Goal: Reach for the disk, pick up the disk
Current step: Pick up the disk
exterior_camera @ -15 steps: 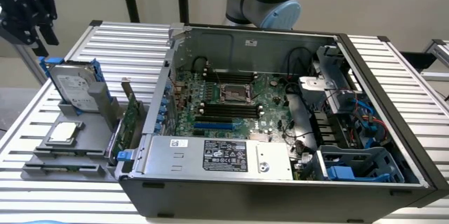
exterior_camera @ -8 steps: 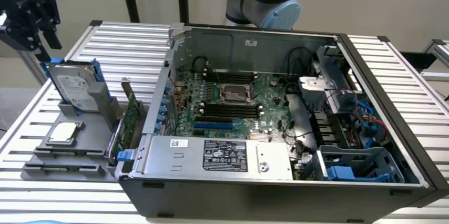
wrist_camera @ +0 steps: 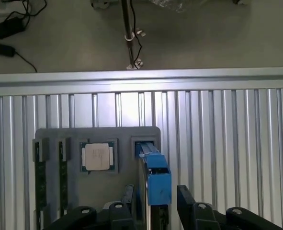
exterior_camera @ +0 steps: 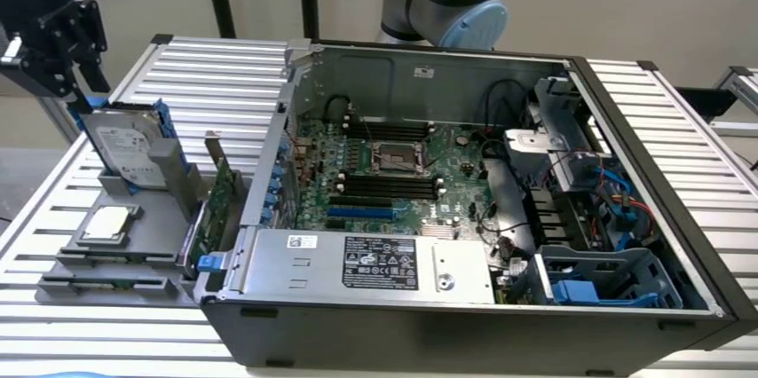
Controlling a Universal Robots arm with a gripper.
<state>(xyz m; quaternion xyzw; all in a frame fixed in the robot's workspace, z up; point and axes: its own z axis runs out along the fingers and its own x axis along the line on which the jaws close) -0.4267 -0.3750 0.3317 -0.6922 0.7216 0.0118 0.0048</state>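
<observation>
The ribbed metal table (exterior_camera: 213, 67) fills most of the exterior view, and an open computer case (exterior_camera: 474, 325) covers its centre and right. At the left edge of that frame sits a grey holder (exterior_camera: 119, 258). The disk (exterior_camera: 130, 152) stands upright on edge in the holder's slot, left of centre. The gripper (exterior_camera: 74, 85) hangs in the upper left corner, just above the disk's top edge. In the wrist view the gripper's (wrist_camera: 155, 199) fingers are spread apart, either side of the disk's (wrist_camera: 158, 184) blue rail, gripping nothing. A square silver chip (exterior_camera: 106, 224) lies flat in the holder below the disk.
</observation>
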